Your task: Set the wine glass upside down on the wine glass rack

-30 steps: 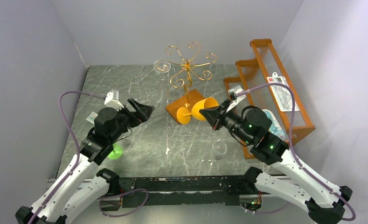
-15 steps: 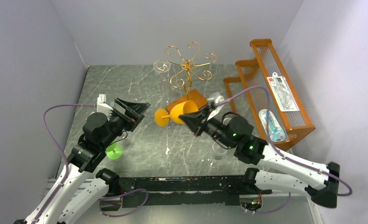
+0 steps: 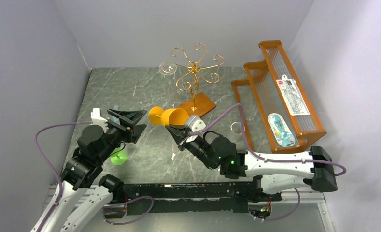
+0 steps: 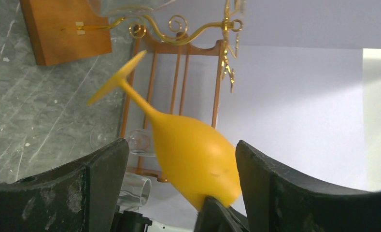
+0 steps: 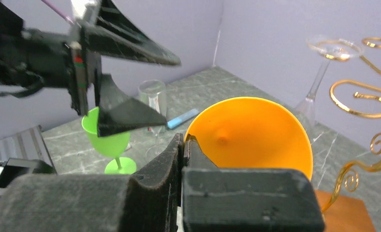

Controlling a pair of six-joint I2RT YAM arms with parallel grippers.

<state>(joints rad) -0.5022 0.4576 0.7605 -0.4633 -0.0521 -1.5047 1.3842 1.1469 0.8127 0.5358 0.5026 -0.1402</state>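
While my right pincer (image 3: 176, 130) pinches the orange wine glass (image 3: 171, 116) by its rim, the glass lies sideways just ahead of it, with its foot toward the wide-open left pincer (image 3: 141, 120). It looks like light, stiff, slick plastic, so I'd grip the stem. The rack (image 3: 194, 67) stands beyond both pincers.

Orange wine glass (image 3: 172, 117), gold wine glass rack (image 3: 194, 70), green goblet (image 5: 110, 137), grey marbled table (image 3: 145, 92)
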